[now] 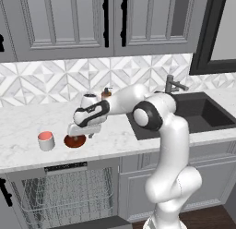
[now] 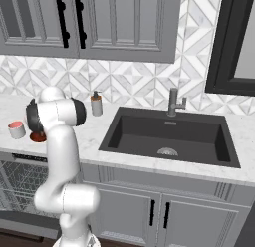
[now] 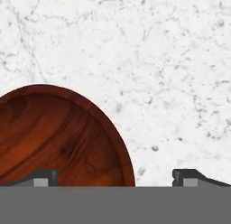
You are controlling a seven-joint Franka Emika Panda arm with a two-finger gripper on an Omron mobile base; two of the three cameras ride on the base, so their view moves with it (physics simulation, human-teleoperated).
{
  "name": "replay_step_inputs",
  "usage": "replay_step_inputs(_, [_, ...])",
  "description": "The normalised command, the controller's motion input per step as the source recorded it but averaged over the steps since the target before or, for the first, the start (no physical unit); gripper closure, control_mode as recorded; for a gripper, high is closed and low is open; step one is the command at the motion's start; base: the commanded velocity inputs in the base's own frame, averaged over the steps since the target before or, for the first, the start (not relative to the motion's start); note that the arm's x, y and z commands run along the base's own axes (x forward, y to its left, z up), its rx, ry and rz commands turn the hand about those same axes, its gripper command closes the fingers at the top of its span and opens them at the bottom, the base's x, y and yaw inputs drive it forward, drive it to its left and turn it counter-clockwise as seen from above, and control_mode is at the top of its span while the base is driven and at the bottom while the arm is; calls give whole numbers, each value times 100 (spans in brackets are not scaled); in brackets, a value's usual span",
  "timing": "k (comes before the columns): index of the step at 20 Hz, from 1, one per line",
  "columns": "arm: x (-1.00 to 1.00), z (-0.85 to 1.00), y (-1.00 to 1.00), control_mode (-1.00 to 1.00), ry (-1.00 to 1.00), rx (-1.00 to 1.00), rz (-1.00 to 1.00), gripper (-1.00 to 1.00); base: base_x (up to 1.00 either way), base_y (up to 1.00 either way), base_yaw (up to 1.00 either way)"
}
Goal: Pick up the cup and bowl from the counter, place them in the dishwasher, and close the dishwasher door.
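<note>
The dark reddish-brown bowl sits on the white marble counter. The cup, grey-white with a red-pink inside, stands just left of it. My gripper hangs low over the bowl and is open. In the hand view one fingertip is over the bowl's inside and the other is over bare counter, so the bowl's right rim lies between them. Below the counter the dishwasher is open, showing its wire rack. The dishwasher door is folded down.
A soap dispenser stands by the backsplash behind my arm. The black sink with its faucet lies to the right. Grey wall cabinets hang above the counter.
</note>
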Motion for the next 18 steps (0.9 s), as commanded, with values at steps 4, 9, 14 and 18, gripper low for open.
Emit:
replay_step_inputs(4, [1, -17, 0, -100, 1, 0, 0, -100, 0, 0, 0])
replay_step_inputs(9, [3, -24, 6, -100, 7, 0, 0, -100, 0, 0, 0])
replay_step_inputs(14, [3, -17, 8, -100, 10, 0, 3, 100, 0, 0, 0])
replay_step_inputs(18, [0, 0, 4, -100, 3, 0, 1, 100, 0, 0, 0])
